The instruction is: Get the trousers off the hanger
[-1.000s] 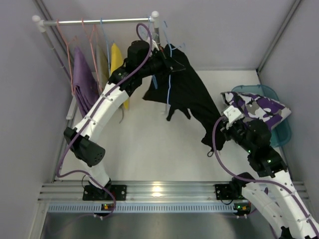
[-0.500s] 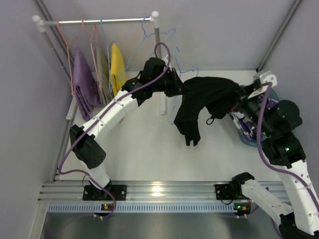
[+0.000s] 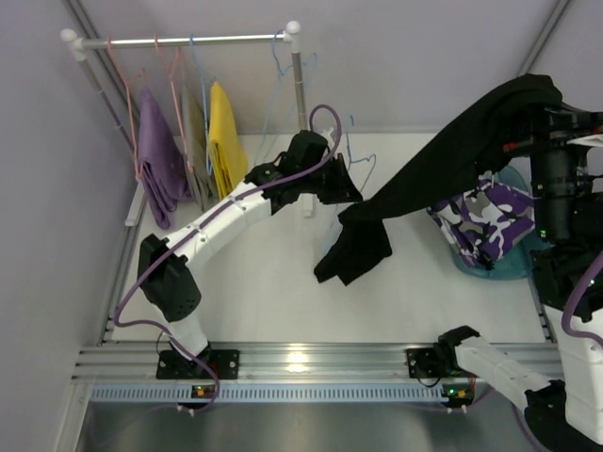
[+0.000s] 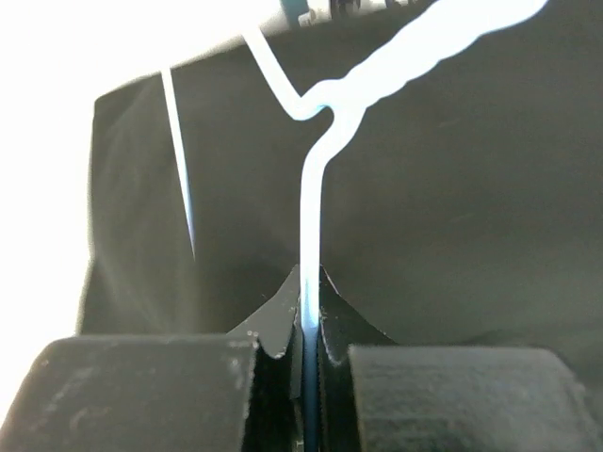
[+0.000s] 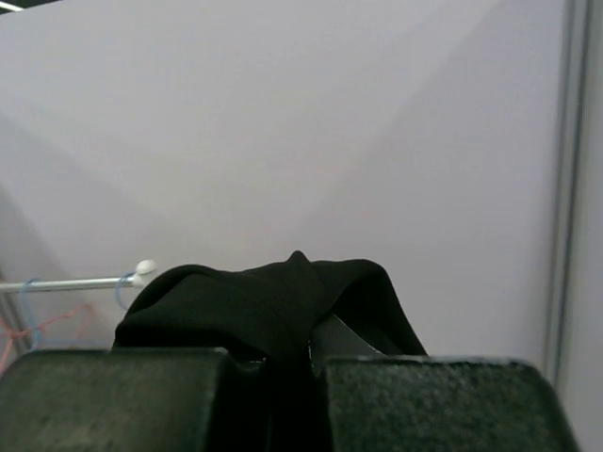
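The black trousers (image 3: 443, 179) hang stretched between my two grippers above the table, the loose end (image 3: 353, 254) drooping at the middle. My right gripper (image 3: 542, 108) is raised high at the right and shut on the trousers' upper end (image 5: 283, 301). My left gripper (image 3: 347, 188) is shut on the pale blue wire hanger (image 4: 309, 235), which still carries the black cloth (image 4: 452, 188). The camouflage trousers (image 3: 490, 221) lie in the teal basket (image 3: 504, 268) at the right.
A rail (image 3: 188, 40) at the back left holds a lilac garment (image 3: 155, 155), an olive one (image 3: 195, 141) and a yellow one (image 3: 224, 137) on hangers. A rail post (image 3: 300, 94) stands behind my left arm. Walls close in at the left and right.
My right gripper has risen up and to the right, pulling the black trousers out taut. My left gripper has moved slightly forward and right with the hanger.
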Motion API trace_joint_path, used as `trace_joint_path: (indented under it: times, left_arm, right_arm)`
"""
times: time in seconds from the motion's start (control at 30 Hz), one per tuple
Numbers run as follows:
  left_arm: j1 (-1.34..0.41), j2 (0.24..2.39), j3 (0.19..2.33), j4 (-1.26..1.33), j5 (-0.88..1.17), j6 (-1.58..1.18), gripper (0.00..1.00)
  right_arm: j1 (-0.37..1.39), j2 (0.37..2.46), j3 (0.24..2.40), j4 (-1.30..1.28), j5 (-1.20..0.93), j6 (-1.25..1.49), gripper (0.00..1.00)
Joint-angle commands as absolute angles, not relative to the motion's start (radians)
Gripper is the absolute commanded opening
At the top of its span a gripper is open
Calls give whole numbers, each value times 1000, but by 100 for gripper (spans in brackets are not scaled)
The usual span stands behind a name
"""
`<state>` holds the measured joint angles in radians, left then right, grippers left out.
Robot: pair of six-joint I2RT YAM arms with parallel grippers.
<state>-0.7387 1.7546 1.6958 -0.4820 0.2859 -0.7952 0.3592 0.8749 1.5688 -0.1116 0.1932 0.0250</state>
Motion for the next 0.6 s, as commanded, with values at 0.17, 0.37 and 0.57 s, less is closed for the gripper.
trace_joint_path:
  times: [0.17, 0.37, 0.57]
  left_arm:
    - [-750, 1652, 1677, -376, 281, -769, 0]
    - [-750, 1631, 1700, -380, 247, -749, 0]
    - [-750, 1614, 1648, -405, 229, -726, 0]
  right_arm:
    - [348, 917, 1572, 147, 351, -159, 0]
    - [324, 969, 1597, 282, 434, -319, 0]
    - [189, 1120, 1804, 403, 445, -433, 0]
